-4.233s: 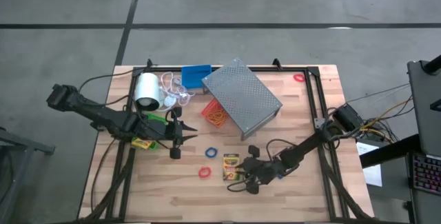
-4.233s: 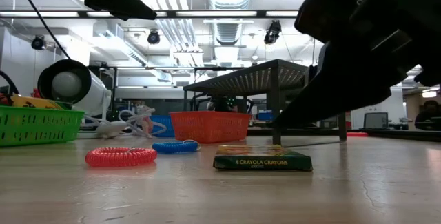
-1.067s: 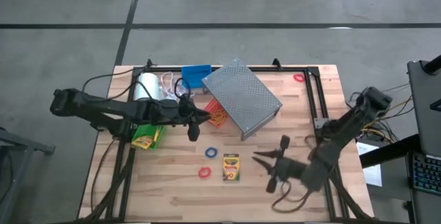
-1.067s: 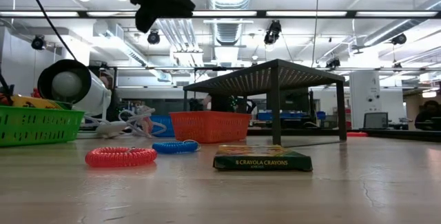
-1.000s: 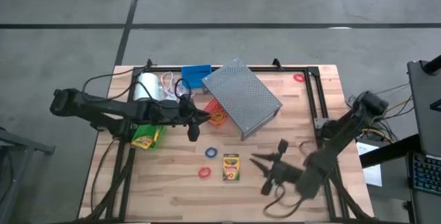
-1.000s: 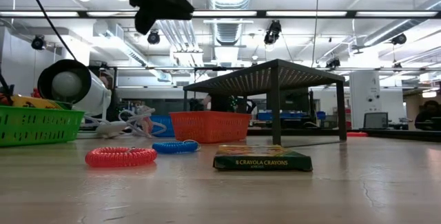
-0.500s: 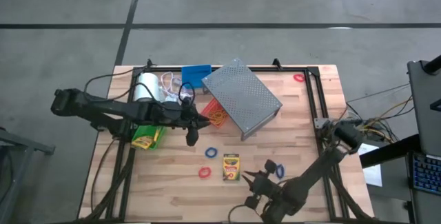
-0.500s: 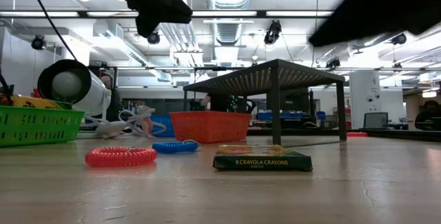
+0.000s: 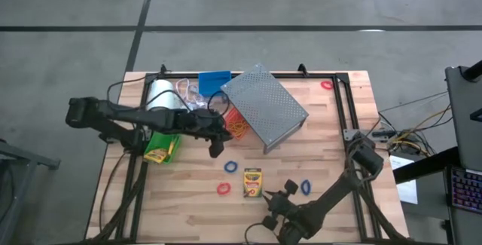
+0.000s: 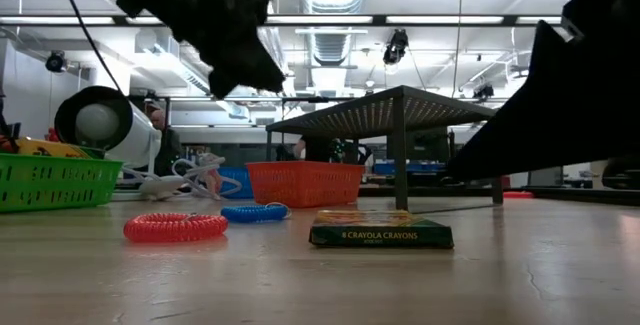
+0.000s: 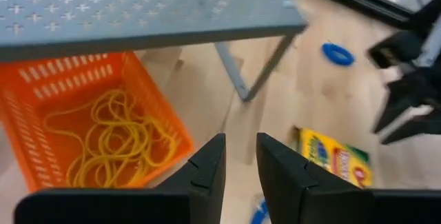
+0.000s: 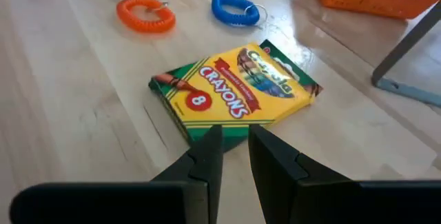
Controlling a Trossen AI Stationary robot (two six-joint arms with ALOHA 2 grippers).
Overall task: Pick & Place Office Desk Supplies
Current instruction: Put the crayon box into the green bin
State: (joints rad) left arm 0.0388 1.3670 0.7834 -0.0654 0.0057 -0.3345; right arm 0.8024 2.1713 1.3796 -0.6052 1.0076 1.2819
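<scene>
Right gripper (image 9: 278, 201): low at the near edge of the table, just right of the flat yellow-and-green cardboard crayon box (image 9: 253, 182). Wrist view shows its fingers (image 12: 204, 156) with only a narrow gap, nothing in it, tips aimed at the box's near edge.

Left gripper (image 9: 216, 141): up in the air near the orange plastic mesh bin (image 9: 236, 125) that's half tucked under the grey perforated metal rack (image 9: 264, 106). Fingers (image 11: 207, 169) nearly closed, holding nothing.

Other stuff: red coiled ring band (image 9: 224, 189) and blue coiled ring band (image 9: 231, 167) lie just left of the crayon box, another blue band (image 9: 305, 187) to its right, a small red one (image 9: 326, 85) far right. Second crayon box (image 9: 157, 154) sits in the green plastic bin (image 9: 164, 144) on the left, blue plastic bin (image 9: 214, 83) at the far edge.

What could go wrong: honestly, with a gap that narrow, the right fingers would probably just shove the flat box along the wood instead of straddling it. It needs to open up first.

Also: the left arm is close to the rack leg, so a sloppy reach for the orange bin might clip it.
</scene>
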